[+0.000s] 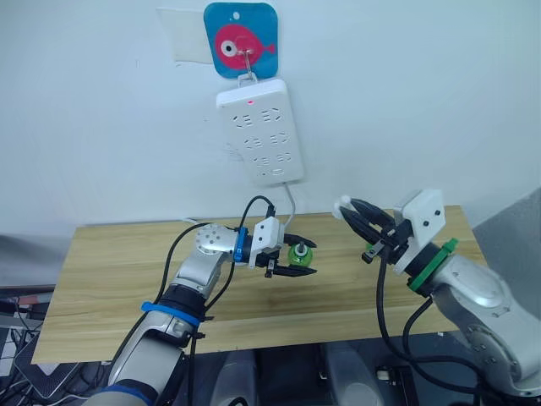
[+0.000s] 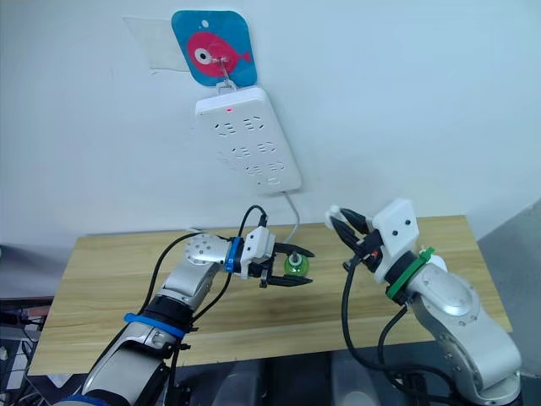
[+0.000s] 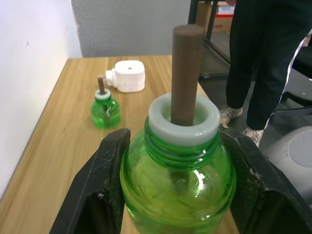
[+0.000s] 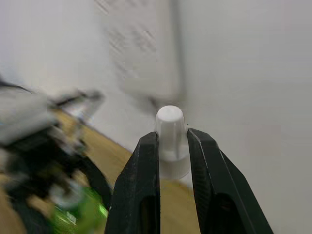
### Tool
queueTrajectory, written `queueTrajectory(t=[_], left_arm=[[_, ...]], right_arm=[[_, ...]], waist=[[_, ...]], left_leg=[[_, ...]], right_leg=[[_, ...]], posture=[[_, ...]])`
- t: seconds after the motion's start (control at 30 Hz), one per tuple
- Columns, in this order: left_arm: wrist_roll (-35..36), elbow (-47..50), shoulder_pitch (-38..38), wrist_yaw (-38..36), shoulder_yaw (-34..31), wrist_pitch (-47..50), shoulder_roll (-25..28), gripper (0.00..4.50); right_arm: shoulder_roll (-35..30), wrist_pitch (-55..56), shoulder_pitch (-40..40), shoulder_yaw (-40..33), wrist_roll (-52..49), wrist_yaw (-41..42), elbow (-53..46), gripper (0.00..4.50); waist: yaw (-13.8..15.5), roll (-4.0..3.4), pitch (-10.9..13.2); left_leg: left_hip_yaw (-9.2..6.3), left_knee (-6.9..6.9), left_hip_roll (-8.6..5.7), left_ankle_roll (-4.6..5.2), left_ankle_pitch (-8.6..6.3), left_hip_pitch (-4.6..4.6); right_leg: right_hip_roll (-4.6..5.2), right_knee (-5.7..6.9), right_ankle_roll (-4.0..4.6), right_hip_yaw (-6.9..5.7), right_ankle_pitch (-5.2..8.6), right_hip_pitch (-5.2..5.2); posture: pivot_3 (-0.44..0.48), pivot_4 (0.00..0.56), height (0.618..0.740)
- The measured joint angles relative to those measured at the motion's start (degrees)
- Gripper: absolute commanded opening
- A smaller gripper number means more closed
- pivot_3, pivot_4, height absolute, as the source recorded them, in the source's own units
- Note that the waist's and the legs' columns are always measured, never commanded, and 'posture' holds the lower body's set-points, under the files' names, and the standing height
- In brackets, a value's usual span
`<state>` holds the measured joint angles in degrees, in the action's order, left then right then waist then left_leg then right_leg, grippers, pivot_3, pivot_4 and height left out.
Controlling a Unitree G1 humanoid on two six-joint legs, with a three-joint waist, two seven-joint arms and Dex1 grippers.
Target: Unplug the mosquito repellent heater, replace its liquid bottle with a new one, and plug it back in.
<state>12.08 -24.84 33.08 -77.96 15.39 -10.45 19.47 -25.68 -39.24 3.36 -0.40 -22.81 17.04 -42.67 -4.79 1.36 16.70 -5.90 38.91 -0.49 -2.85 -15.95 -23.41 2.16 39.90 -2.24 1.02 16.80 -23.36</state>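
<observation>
My left gripper (image 1: 304, 257) is shut on a green liquid bottle (image 3: 178, 187), held just above the wooden table (image 1: 110, 279). The bottle has no cap, and its brown wick (image 3: 186, 73) stands up from a white collar. My right gripper (image 1: 348, 209) is raised over the table's right side and is shut on a small white cap (image 4: 170, 127). Farther down the table, the white mosquito repellent heater (image 3: 127, 75) lies on the wood. A second green bottle (image 3: 105, 111) with a wick stands right in front of it.
A white power strip (image 1: 259, 131) with a red light hangs on the wall from a blue fish-print hook (image 1: 242, 40); its cable runs down behind the table. A person in dark trousers (image 3: 263, 63) stands beyond the table's far end.
</observation>
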Motion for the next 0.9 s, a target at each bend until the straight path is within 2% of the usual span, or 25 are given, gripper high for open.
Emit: queueTrajectory(t=[0.07,0.17,0.53,0.7,0.9], left_arm=[[0.0,0.0,-0.1,0.0,0.0,0.0,0.1,2.27],[0.0,0.1,-0.2,0.4,0.0,0.0,0.4,2.27],[0.3,2.8,-1.9,0.9,0.0,1.5,1.8,2.27],[0.3,3.5,-1.8,1.0,0.0,1.8,1.9,2.27],[0.3,4.0,-1.8,1.0,0.0,2.3,1.8,2.27]], right_arm=[[1.0,5.6,-2.7,2.2,4.8,-0.7,7.3,0.47],[4.9,14.5,-2.4,3.9,10.7,-3.0,20.7,0.47],[13.0,38.4,8.0,3.2,19.4,-7.3,58.3,0.47],[14.2,43.6,10.6,1.5,19.3,-7.0,65.2,0.47],[16.2,45.2,10.6,1.6,18.8,-5.0,65.6,0.47]], waist=[[0.0,0.00,0.0],[-0.1,-0.01,0.0],[0.0,-0.03,0.0],[0.0,-0.04,0.0],[0.0,-0.04,0.0]], left_leg=[[0.03,0.00,0.00,0.06,-0.04,0.01],[0.07,-0.02,0.04,0.06,-0.03,0.08],[0.13,-0.05,0.06,-0.05,0.03,0.09],[0.16,-0.05,0.07,-0.05,0.03,0.11],[0.15,-0.05,0.07,-0.05,0.03,0.11]], right_leg=[[0.00,0.00,0.00,0.02,0.00,0.00],[-0.02,0.06,0.00,0.04,0.00,-0.02],[-0.04,0.04,0.00,0.09,0.00,-0.02],[-0.03,0.05,0.00,0.12,0.00,-0.02],[-0.03,0.06,0.00,0.13,0.00,-0.02]], posture=[[-0.074,0.272,0.740],[-0.067,0.278,0.740],[-0.046,0.283,0.740],[-0.042,0.286,0.740],[-0.048,0.282,0.740]])
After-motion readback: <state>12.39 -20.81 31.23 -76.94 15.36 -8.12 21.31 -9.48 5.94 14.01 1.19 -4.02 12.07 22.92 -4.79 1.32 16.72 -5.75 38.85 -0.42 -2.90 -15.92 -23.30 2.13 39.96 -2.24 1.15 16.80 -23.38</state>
